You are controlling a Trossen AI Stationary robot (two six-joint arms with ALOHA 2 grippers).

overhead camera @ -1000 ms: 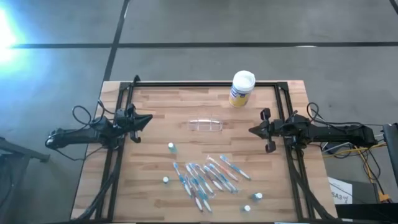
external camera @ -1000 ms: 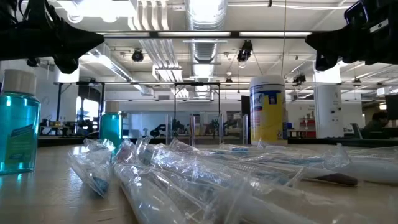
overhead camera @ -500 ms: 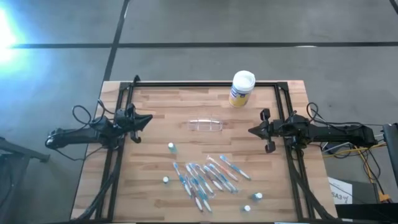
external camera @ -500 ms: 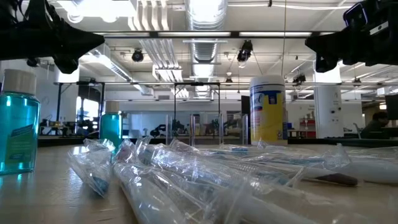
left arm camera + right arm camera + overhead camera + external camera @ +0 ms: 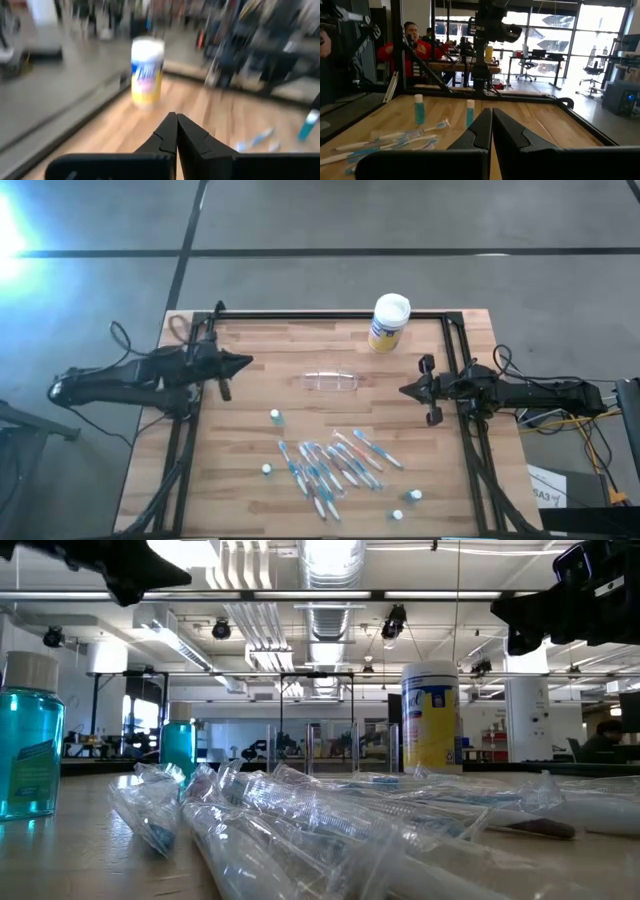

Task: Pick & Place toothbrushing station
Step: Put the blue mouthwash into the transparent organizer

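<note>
Jaws pressed together, empty, on both the left gripper (image 5: pixel 243 362) and right gripper (image 5: pixel 404 390), each at its table (image 5: pixel 250 490) edge (apparently poised). Between them, the clear holder stands upright, toothbrushes (image 5: pixel 330 465) scattered nearby, awaiting loading.

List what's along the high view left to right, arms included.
left gripper → clear holder → yellow canister → right gripper. The toothbrush pile and small bottles lie nearer the front edge, spanning the middle, so they're left out.
</note>
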